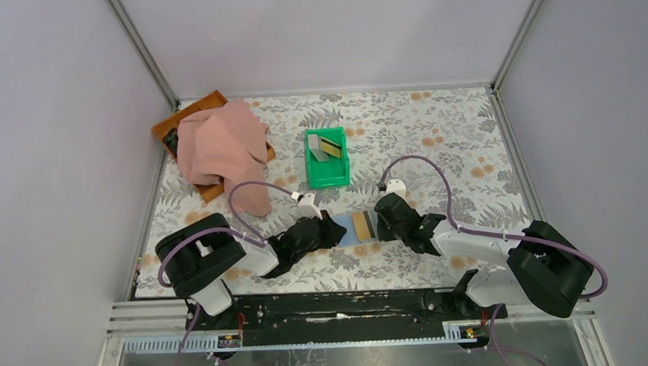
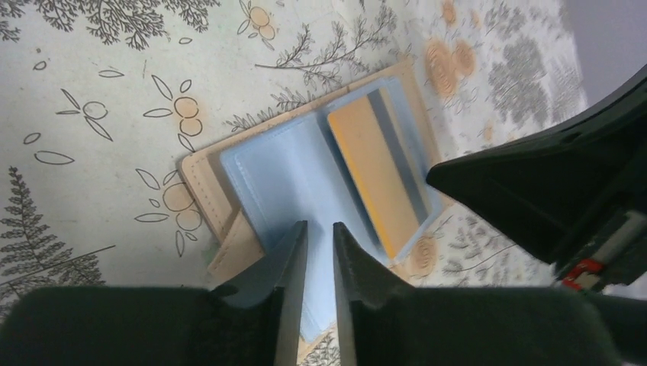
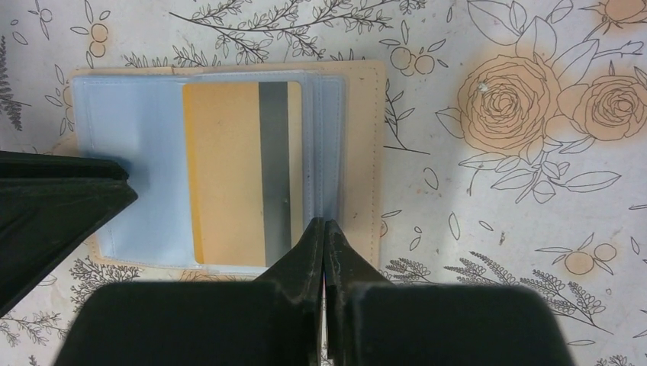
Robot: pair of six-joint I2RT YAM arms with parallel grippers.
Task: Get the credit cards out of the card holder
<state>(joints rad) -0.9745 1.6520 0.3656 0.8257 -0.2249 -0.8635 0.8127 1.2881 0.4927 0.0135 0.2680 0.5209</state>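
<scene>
card holder [image 3: 137, 145]: lies open on the floral desk [image 3: 496, 267] between both hands, pale blue sleeves up. yellow card [image 3: 225, 171], dark stripe: inside a sleeve. left hand [image 2: 319, 236]: fingers a narrow gap apart over the blue leaf. right hand [image 3: 324, 229]: closed tight at the sleeve edge, any hold unclear.

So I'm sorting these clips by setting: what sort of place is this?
Most likely a robot test booth: plain grey walls on metal frame rails box in a floral-covered table, and the left arm and right arm are bolted at its near edge.
</scene>
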